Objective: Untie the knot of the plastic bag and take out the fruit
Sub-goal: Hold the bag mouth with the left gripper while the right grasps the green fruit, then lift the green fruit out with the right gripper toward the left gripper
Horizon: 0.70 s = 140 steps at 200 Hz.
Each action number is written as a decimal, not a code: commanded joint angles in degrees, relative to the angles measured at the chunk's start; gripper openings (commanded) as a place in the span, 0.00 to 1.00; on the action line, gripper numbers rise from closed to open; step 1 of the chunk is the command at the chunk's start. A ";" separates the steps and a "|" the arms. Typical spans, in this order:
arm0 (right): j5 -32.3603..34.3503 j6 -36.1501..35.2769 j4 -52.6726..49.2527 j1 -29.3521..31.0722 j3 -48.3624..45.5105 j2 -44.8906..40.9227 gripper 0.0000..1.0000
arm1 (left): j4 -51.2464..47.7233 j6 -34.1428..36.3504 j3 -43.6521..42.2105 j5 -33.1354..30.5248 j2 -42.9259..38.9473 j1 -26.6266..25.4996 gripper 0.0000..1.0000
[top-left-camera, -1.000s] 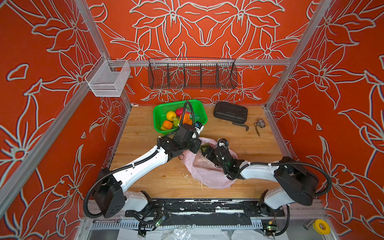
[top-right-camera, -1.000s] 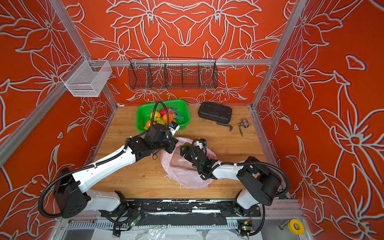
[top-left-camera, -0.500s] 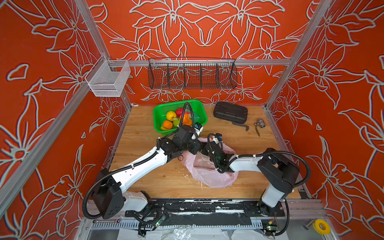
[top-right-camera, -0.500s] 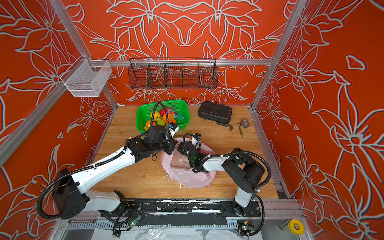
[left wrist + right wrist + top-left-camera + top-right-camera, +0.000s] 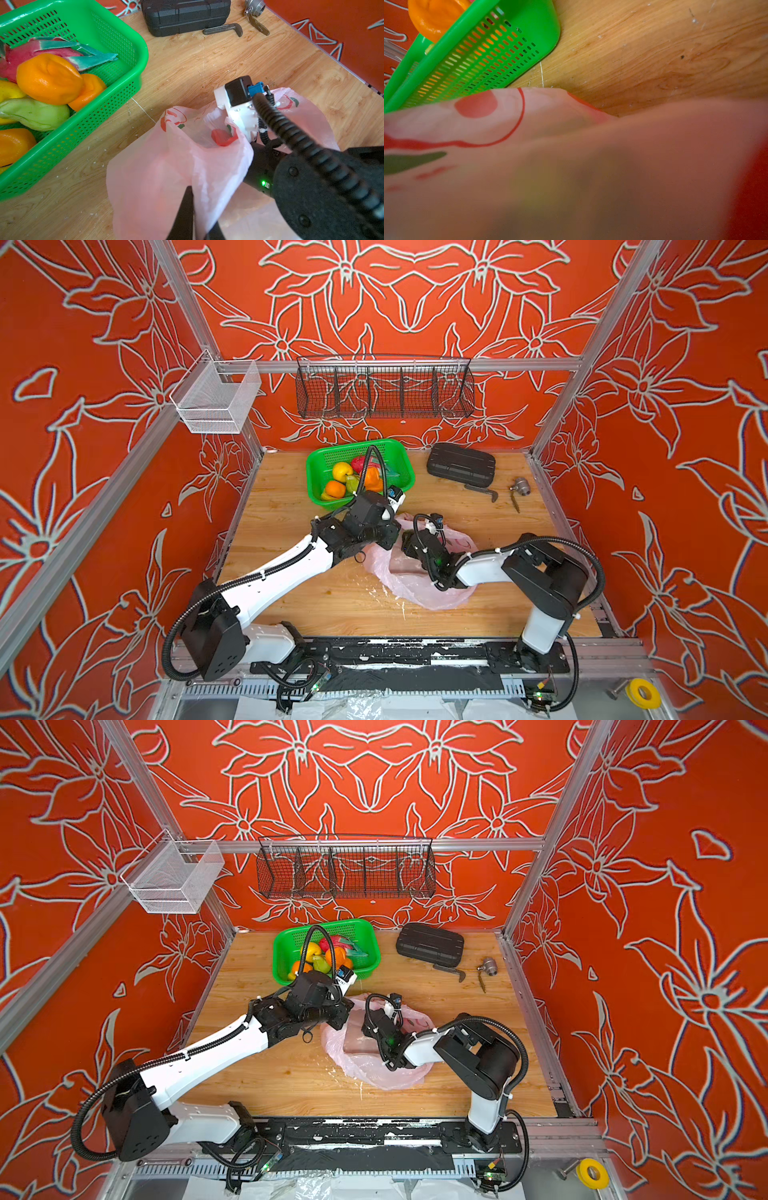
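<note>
Fruit (image 5: 334,488) in grn basket (image 5: 318,468); plastic bag (image 5: 419,593) nr it, mouth open.

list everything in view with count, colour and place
plastic bag: 1, pale pink, table centre
fruit: several, orange, yellow, green, pink-red, in the basket
basket: 1, green, back of table
case: 1, black, right of basket
bent bar: 1, grey metal, beside case
valve: 1, silver, back right
wire rack: 1, black, back wall
mesh bin: 1, white, left rail
tape roll: 1, yellow, front right, off table
table: 1, wooden, underneath
left tool: 1, black, shut on bag rim
right tool: 1, black, inside bag, jaws hidden
</note>
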 commanded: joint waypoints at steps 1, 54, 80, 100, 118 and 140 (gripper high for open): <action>0.15 -1.25 -0.24 0.20 -0.87 -2.84 0.60 | 0.63 0.21 -0.42 -0.07 -0.71 -0.40 0.09; -1.93 -3.62 -1.22 0.17 -2.51 -8.54 0.57 | 0.72 0.35 -0.15 -0.43 -0.44 -0.40 0.09; -3.33 -4.54 -2.58 0.20 -3.43 -12.21 0.56 | 0.73 0.61 0.48 -0.52 0.28 -0.39 0.10; -4.95 -5.39 -4.76 0.25 -4.01 -15.09 0.56 | 0.61 0.86 1.21 -0.99 1.04 -0.44 0.10; -6.81 -6.31 -6.24 0.32 -4.98 -17.67 0.55 | 0.63 0.79 1.72 -1.13 1.55 -0.36 0.17; -8.80 -7.13 -7.92 0.33 -7.13 -21.65 0.55 | 1.14 0.36 1.92 -0.78 1.71 -0.37 0.27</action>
